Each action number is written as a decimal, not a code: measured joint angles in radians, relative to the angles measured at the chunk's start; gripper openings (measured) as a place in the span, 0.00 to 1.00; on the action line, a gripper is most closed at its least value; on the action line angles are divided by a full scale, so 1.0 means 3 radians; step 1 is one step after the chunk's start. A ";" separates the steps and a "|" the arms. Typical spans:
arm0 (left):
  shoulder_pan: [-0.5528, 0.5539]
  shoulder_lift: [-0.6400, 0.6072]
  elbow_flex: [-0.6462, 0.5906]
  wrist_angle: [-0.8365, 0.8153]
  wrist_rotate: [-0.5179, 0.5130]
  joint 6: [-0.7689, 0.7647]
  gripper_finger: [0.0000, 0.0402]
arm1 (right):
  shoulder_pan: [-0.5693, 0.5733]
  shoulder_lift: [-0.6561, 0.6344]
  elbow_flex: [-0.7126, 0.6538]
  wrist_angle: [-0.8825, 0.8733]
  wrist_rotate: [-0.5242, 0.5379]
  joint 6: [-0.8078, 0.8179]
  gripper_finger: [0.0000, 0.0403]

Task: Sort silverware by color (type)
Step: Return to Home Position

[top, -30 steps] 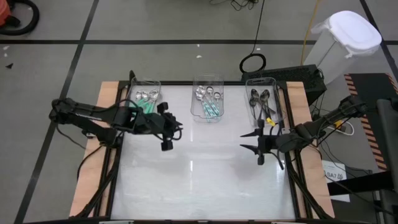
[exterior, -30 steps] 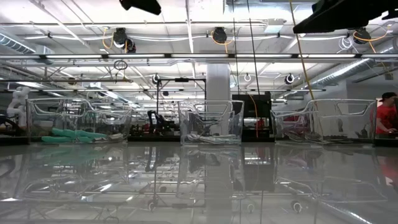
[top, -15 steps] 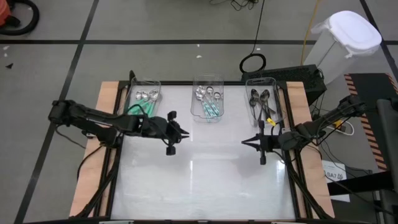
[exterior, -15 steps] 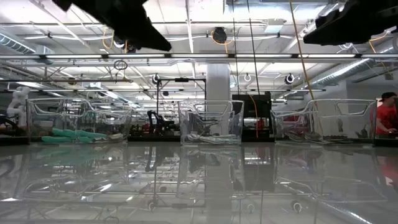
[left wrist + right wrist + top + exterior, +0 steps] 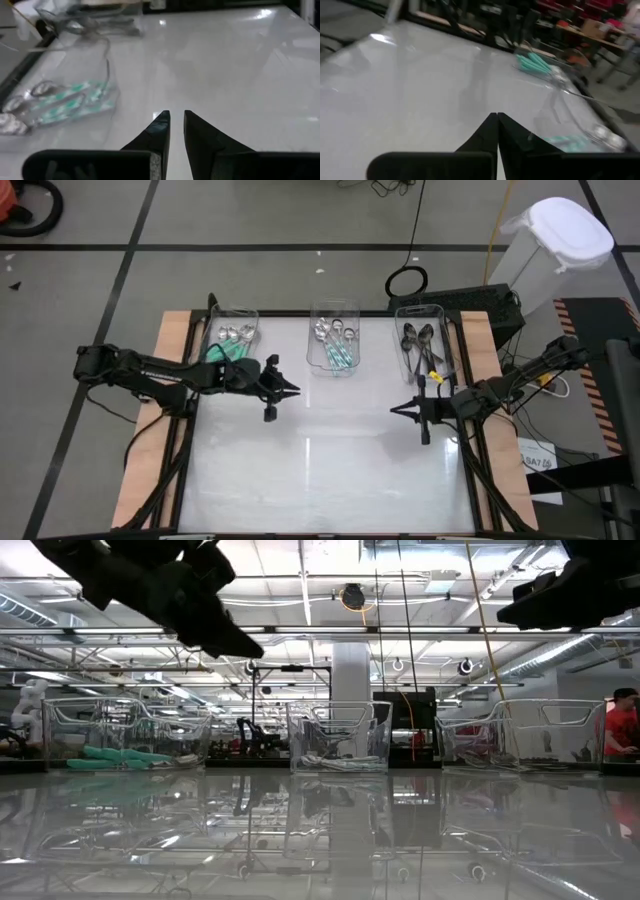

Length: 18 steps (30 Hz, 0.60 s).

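dark spoons too small to count

Surface: white and glossy, throwing back the ceiling lights.
Side boards: bare wood along the surface's left and right edges.
Left bin: clear plastic, at the far left corner of the surface.
Middle bin: clear plastic, at the middle of the far edge.
Right bin: clear plastic, at the far right corner.
Black box: on the floor, just beyond the far right corner.
Cable loop: black ring on the floor behind the far edge.
White lidded container: on the floor, well beyond the far right corner.
Person: in red, in the room beyond the surface.
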 joint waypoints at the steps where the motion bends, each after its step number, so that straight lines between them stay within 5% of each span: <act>1: 0.0014 -0.0035 -0.0030 -0.0020 0.0038 0.0031 0.14 | -0.0018 -0.0007 -0.0050 0.0101 -0.0079 -0.0017 0.00; 7: 0.0029 -0.0093 -0.0100 -0.0007 0.0056 0.0047 0.14 | -0.0123 -0.0044 -0.0302 0.0560 -0.0350 -0.0070 0.00; 18: 0.0004 -0.0090 -0.0539 0.0450 0.0051 -0.0176 0.14 | -0.0183 -0.0058 -0.0313 0.0527 -0.0409 0.0039 0.00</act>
